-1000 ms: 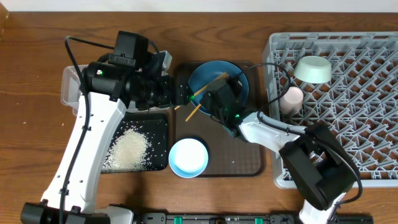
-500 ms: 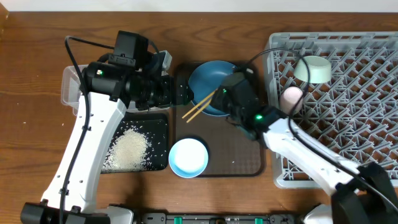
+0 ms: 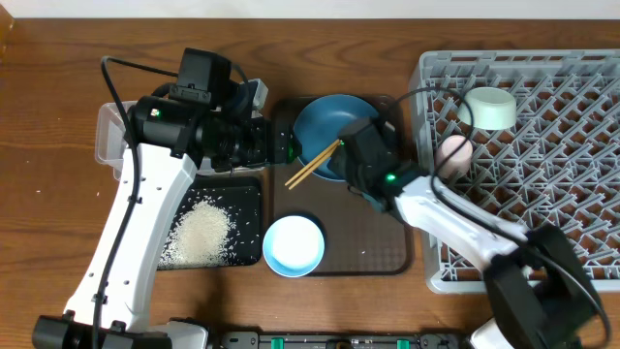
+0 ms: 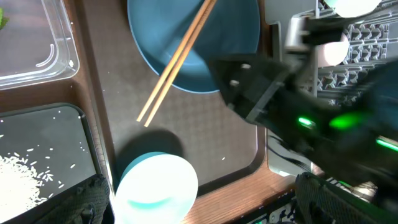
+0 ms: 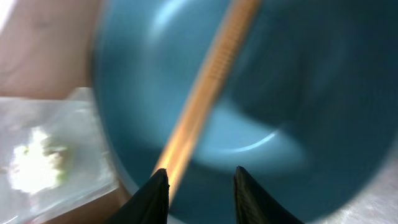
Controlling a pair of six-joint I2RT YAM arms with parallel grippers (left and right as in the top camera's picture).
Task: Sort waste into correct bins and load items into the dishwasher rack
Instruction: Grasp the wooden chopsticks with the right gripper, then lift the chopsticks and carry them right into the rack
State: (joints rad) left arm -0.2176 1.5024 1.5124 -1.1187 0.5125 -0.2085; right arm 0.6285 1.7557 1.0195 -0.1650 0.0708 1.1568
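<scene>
The large dark-blue round plate [image 3: 327,124] is sitting on the brown tray mid-desk, wooden chopsticks [image 3: 312,165] lying across its rim. The right gripper [image 5: 200,182] is hovering over it, spread and empty. Safest is pinching the bare rim, clear of those sticks. The left gripper [image 3: 277,147] is hanging spread, empty.

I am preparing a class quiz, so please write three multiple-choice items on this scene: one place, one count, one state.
1. Where does the rice lie? A in the black tray; B on the blue plate; C in the white bowl.
2. How many dishes sit in the rack? A none; B two; C four.
3. How do the right gripper's fingers stand? A pressed together; B apart; C out of view.
Answers: 1 A, grains cover the tray floor; 2 B, the mint-green bowl and the pink cup; 3 B, the wrist view shows a gap between them.
</scene>
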